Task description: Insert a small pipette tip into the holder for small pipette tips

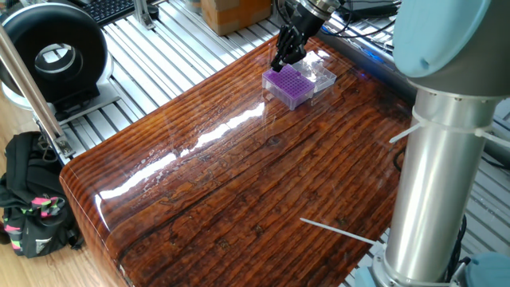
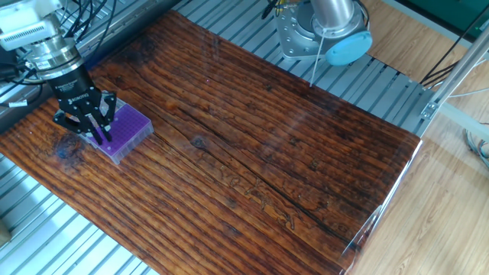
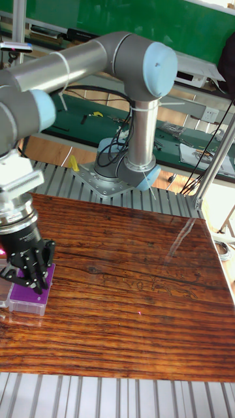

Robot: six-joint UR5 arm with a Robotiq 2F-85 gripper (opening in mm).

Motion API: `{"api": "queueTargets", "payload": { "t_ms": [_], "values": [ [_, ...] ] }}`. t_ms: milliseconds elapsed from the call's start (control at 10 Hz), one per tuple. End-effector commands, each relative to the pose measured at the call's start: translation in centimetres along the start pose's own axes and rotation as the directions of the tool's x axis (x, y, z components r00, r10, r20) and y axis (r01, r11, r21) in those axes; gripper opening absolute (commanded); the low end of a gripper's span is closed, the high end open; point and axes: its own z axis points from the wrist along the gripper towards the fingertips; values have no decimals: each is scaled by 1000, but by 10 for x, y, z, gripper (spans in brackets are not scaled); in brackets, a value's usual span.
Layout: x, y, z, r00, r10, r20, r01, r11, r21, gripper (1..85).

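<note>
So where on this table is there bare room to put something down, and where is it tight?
Nearly the whole wooden tabletop is bare: everything from the purple holder across to the far edges. It is crowded only in the holder's corner, where the hand hangs right over the rack and its clear lid lies alongside, close to the table edge.

Little text can be read with any certainty. In the other fixed view the tool carries a small white printed mark on its black body, reading ROBOTIQ. The dark bag on the floor shows bright pink and green patches, but no letters can be told there.
</note>
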Motion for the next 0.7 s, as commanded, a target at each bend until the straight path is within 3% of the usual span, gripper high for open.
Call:
{"api": "queueTargets", "payload": {
  "t_ms": [0, 100, 200, 300, 400, 500, 600],
  "values": [
    [-22, 13, -11, 975, 212, -65, -205, 974, 97, 137],
    [-23, 22, -9, 948, 313, -62, -306, 947, 101, 113],
    [-28, 35, -4, 904, 424, -47, -421, 905, 65, 83],
    [-18, 31, -5, 883, 465, -68, -457, 884, 99, 50],
    [-13, 21, -5, 878, 473, -73, -461, 877, 136, 20],
    [-13, 19, -6, 867, 493, -71, -481, 866, 138, 10],
    [-1, 10, -9, 863, 497, -95, -475, 860, 184, 10]
  ]
}}
